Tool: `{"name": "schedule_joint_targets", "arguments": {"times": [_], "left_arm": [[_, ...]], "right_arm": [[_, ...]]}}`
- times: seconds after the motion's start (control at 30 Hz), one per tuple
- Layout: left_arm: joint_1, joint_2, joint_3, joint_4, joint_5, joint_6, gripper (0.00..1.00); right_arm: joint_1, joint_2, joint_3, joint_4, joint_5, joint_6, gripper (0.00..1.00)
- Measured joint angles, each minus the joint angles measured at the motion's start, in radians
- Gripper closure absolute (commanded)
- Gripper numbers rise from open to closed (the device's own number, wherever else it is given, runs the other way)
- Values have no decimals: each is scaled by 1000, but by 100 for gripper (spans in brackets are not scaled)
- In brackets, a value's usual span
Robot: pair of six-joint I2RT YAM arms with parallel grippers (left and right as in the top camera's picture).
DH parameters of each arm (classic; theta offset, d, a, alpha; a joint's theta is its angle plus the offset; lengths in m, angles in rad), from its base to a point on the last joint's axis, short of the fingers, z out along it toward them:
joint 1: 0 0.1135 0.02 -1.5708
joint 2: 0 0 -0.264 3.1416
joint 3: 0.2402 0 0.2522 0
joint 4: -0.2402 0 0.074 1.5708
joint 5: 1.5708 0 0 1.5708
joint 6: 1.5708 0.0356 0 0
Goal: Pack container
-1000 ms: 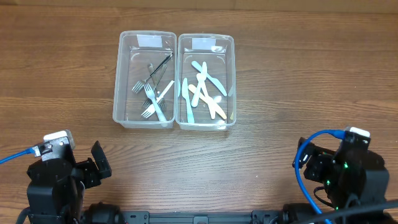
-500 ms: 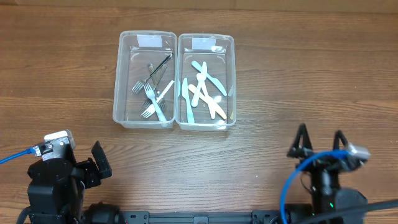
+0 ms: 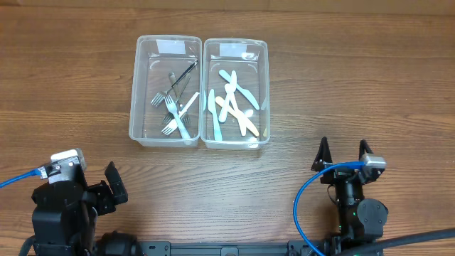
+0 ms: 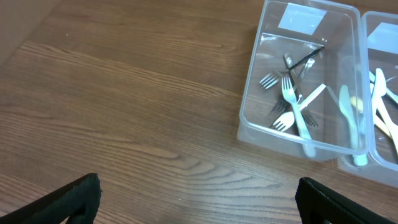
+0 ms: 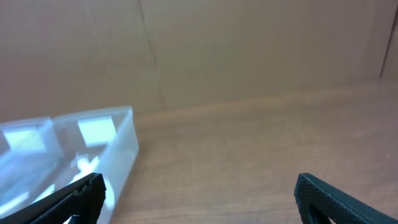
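Brown wooden table shows in every view. At its near edge, the left gripper sits raised with its fingers spread wide and nothing between them. Over to the right, the right gripper points toward the back of the table, its jaws likewise parted and empty. Farther back, well apart from both arms, two clear containers stand side by side, long walls touching. The left container holds a loose heap of forks; the right container holds pale blue and cream cutlery.
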Motion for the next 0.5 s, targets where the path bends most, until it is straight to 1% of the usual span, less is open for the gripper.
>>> {"name": "schedule_joint_targets", "arguments": {"times": [0.5], "left_arm": [[0,0,0,0,0,0,0]], "right_arm": [[0,0,-12,2,-11,0,0]]}}
